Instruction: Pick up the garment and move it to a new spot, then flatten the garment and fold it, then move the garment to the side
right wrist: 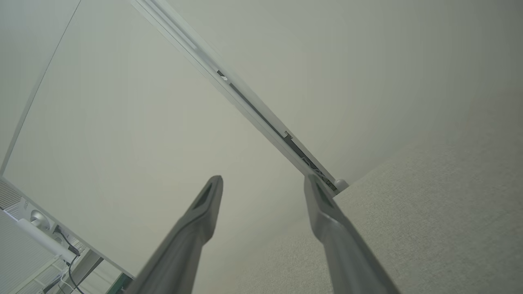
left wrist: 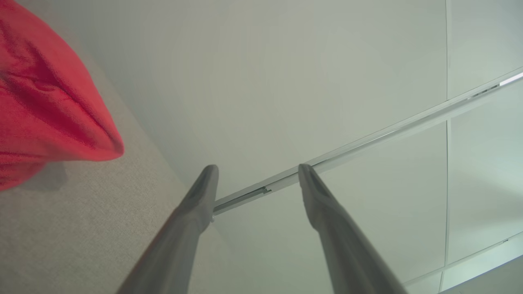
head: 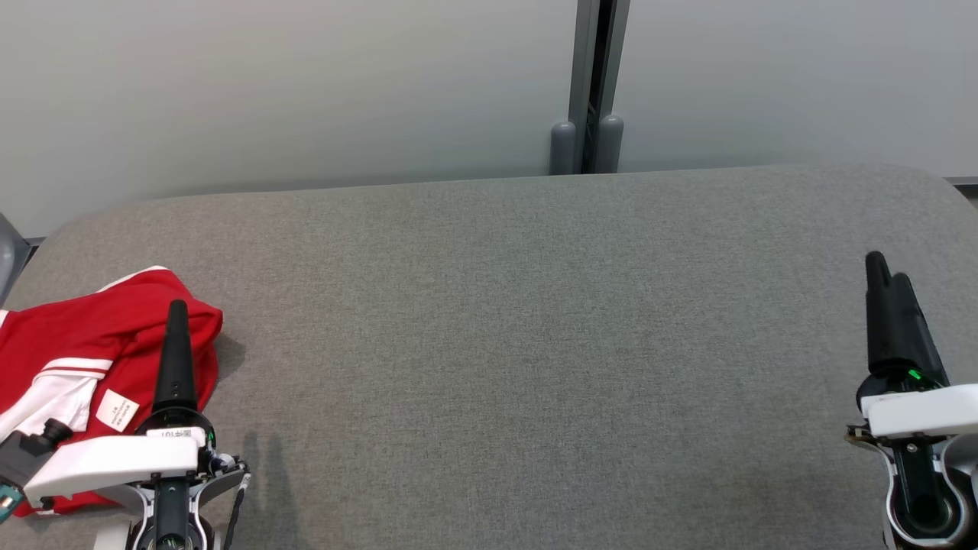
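Red garment is seen bunched at lower left of the frame on the bench, left claw and right claw both wide and empty; a thick fold should be pinched, lifted clear, then carried centre.

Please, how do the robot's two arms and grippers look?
Each arm ends in a glossy white wrist shell with a round black base. The left gripper and right gripper have two long, black, tapering fingers. A small green light glows at the right base; a small white printed label marks the left.
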Robot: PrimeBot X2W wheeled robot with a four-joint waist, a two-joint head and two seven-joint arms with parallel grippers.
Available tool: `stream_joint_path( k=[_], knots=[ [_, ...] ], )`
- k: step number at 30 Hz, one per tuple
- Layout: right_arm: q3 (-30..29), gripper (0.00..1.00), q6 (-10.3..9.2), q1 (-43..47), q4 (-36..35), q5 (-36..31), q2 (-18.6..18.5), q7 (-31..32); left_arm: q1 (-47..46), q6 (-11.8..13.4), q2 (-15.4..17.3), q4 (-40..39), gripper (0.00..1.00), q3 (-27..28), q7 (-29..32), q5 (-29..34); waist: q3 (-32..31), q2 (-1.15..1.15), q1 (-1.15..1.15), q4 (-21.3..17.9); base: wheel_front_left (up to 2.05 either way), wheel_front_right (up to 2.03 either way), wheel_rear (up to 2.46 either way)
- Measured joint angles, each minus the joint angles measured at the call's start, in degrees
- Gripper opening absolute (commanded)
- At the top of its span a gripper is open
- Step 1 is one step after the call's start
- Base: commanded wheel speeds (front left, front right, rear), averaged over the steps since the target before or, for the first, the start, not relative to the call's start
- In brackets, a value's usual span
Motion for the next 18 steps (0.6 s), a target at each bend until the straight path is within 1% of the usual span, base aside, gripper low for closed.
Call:
stream_joint_path(
  k=[2, 4, 8, 18],
  knots=[
    [1.41, 1.0, -0.01, -0.3, -1.24, -3.74, -0.76, -0.31, 0.01, 0.08, 0.01, -1.07, 1.0, -0.02, -0.36, 3.89, 0.12, 0.0, 0.0, 0.05, 0.0, 0.0, 0.0],
    [2.35, 1.0, 0.0, -0.74, -2.16, -7.36, -1.23, -0.62, 0.02, 1.04, 0.03, -2.33, 1.0, -0.2, -0.82, 7.3, 0.28, 0.0, 0.0, 0.06, 0.0, 0.0, 0.0],
    [3.69, 1.0, 0.0, -0.73, -3.32, -12.85, -1.04, -1.36, 0.08, 3.07, 0.08, -5.14, 1.0, -2.08, -1.63, 13.92, 0.65, 0.0, 0.0, 0.03, 0.0, 0.0, 0.0],
    [4.02, 1.0, 0.0, -0.12, -4.68, -22.35, 0.2, -3.03, 1.33, 9.55, 0.11, -8.88, 1.0, -9.84, -3.35, 31.43, 1.43, 0.0, 0.0, 0.05, 0.0, 0.0, 0.0]
  ],
)
